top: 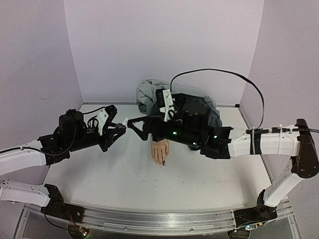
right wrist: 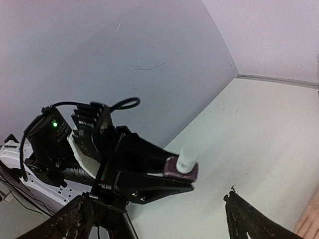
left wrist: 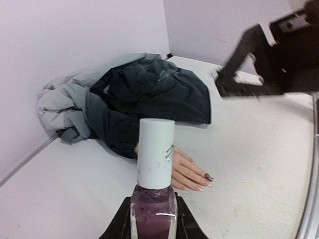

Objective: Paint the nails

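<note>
The left gripper (left wrist: 153, 225) is seen closed on a bottle (left wrist: 153, 206). The purple glass body is pinched between the two black fingers (left wrist: 117, 228), and the white cap (left wrist: 156, 152) is left clear above them, uppermost in the left wrist view.

Just beside the cap, the right gripper (top: 135, 127) is held at the end of an arm stretched across from the right. Its jaws are spread wide: in the right wrist view its own fingers (right wrist: 246, 219) are shown far apart along the bottom edge, with the bottle framed in the gap beyond them. Whether a fingertip touches the cap cannot be told from above.

Near the two grippers, under the right arm, a mannequin hand (top: 160, 149) is laid palm down on the table (top: 119, 174), its fingertips turned toward the near edge. The nails (left wrist: 208, 177) are found at those fingertips. One is shown dark with polish, while those beside it appear pale.

Behind the mannequin hand a crumpled jacket (left wrist: 149, 89), grey and dark blue, is heaped against the back wall (top: 164, 45). In the left wrist view the wrist end of the mannequin hand is met by the jacket's edge.
</note>
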You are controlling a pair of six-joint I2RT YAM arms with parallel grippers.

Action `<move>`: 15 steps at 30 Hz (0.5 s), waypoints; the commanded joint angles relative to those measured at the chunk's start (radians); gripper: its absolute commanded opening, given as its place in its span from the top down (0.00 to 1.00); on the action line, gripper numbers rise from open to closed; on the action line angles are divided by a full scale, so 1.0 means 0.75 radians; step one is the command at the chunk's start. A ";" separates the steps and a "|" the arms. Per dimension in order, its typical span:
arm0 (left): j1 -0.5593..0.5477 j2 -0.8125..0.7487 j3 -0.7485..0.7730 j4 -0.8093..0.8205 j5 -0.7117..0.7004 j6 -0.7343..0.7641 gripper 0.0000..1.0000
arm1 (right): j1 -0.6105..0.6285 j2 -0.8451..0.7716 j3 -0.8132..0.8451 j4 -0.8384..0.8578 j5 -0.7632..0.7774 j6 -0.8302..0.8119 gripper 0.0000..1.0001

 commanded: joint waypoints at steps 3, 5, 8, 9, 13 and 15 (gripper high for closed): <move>-0.003 0.064 0.113 0.115 0.587 -0.101 1.00 | -0.118 -0.231 -0.136 -0.064 -0.297 -0.408 0.02; -0.004 0.096 0.136 0.116 0.785 -0.154 1.00 | -0.142 -0.275 -0.179 -0.039 -0.467 -0.472 0.02; -0.004 0.146 0.170 0.121 0.996 -0.193 1.00 | -0.156 -0.305 -0.220 0.023 -0.754 -0.533 0.03; -0.004 0.156 0.179 0.121 1.034 -0.197 1.00 | -0.157 -0.305 -0.225 0.043 -0.825 -0.537 0.05; -0.005 0.176 0.187 0.125 1.122 -0.213 1.00 | -0.158 -0.263 -0.196 0.072 -0.928 -0.535 0.16; -0.005 0.180 0.187 0.125 1.133 -0.214 1.00 | -0.159 -0.243 -0.183 0.097 -0.920 -0.530 0.22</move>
